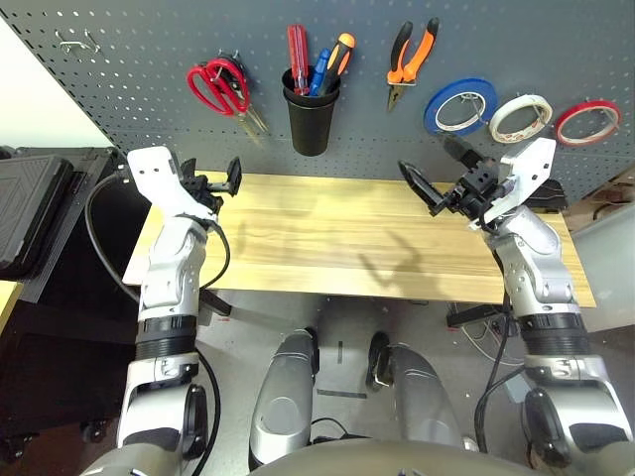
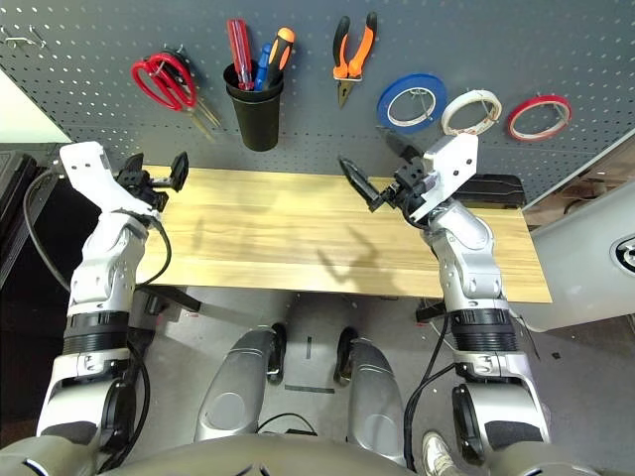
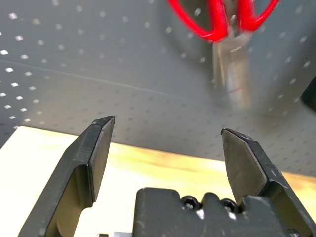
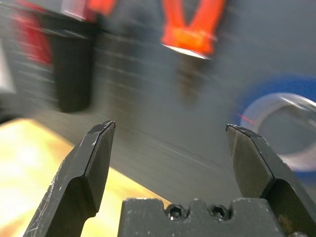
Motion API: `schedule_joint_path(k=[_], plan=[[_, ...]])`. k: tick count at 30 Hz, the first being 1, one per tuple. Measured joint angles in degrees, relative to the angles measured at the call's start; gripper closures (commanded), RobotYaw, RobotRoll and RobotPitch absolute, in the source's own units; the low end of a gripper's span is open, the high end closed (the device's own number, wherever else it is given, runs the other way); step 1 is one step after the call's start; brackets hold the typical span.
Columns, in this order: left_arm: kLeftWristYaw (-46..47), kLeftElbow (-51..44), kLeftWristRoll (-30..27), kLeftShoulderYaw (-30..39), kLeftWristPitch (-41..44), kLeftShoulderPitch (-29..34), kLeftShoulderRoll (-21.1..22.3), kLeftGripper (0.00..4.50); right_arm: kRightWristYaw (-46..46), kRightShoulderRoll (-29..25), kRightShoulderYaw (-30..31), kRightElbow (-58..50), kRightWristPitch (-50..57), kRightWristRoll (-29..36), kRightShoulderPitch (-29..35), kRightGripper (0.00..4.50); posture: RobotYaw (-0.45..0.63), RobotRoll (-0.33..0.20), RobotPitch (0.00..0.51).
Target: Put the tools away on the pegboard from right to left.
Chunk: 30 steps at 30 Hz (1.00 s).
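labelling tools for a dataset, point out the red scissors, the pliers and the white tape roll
red scissors (image 1: 218,85), left eye view, on the handle loops
pliers (image 1: 412,55), left eye view, on the orange handles
white tape roll (image 1: 520,118), left eye view, on the ring's band

red-handled scissors (image 3: 222,19) handles cut off, pliers (image 4: 192,24) blurred

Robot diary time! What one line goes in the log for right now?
red-handled scissors: hung on dark grey pegboard | left gripper: open, empty | right gripper: open, empty | wooden table: bare

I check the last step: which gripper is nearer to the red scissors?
Left. The left gripper is just below the red scissors; the right gripper is far across the table.
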Motion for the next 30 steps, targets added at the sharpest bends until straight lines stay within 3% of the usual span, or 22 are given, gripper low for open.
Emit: schedule_joint_path(k=[8, 15, 30], plan=[[-0.8, 2.0, 0.8, 0.4, -6.9, 2.1, 0.7, 0.02, -19.9, 1.8, -5.9, 5.9, -3.7, -7.6, 2.7, 0.00, 0.12, 0.000, 0.178], [-2.0, 6.0, 0.8, 1.2, -12.0, 3.6, 0.7, 0.02, -28.7, 0.9, -10.8, 13.6, -10.4, -9.5, 2.7, 0.00, 0.07, 0.000, 0.164], [-3.0, 14.3, 1.6, 2.9, -20.4, 3.3, 3.9, 0.02, -27.6, -1.5, -12.0, 23.3, -16.6, -8.8, 0.8, 0.00, 0.09, 0.000, 0.157]])
